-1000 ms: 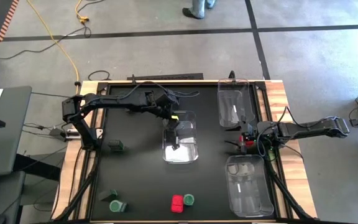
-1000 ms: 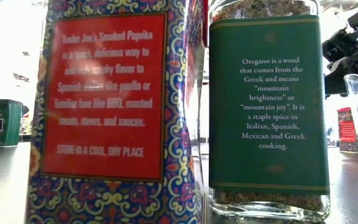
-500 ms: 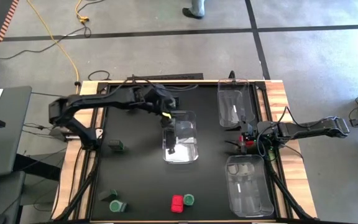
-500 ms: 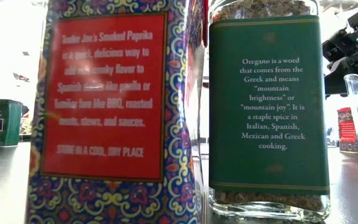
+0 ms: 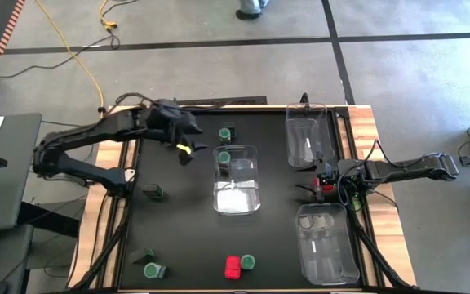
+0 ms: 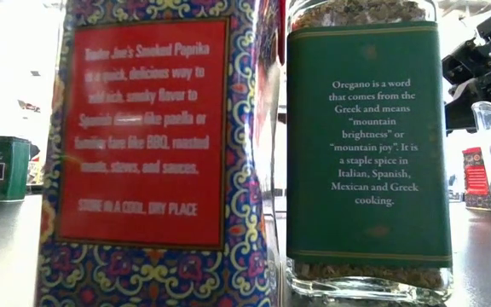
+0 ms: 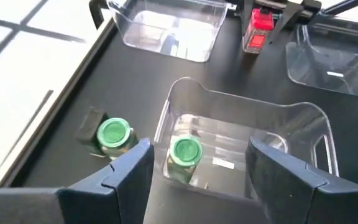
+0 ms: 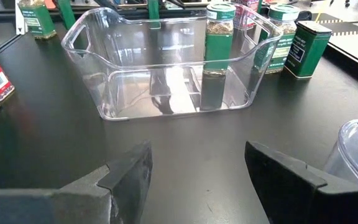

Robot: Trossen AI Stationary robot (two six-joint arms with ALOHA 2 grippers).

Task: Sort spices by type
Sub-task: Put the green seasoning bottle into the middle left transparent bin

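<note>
At ten o'clock on the table, the left gripper (image 5: 182,145) hangs partly open and empty, arm stretched in from the left edge.
Risk, as I judge it: the green-topped jar (image 5: 224,156) stands upright just inside the middle bin (image 5: 237,202), hard against its twelve-o'clock wall, and another jar (image 5: 226,132) stands just outside; a low swing could topple either. At three o'clock the right gripper (image 5: 326,181) waits by a red box (image 5: 328,184); its fingers look open, holding nothing visible.
</note>
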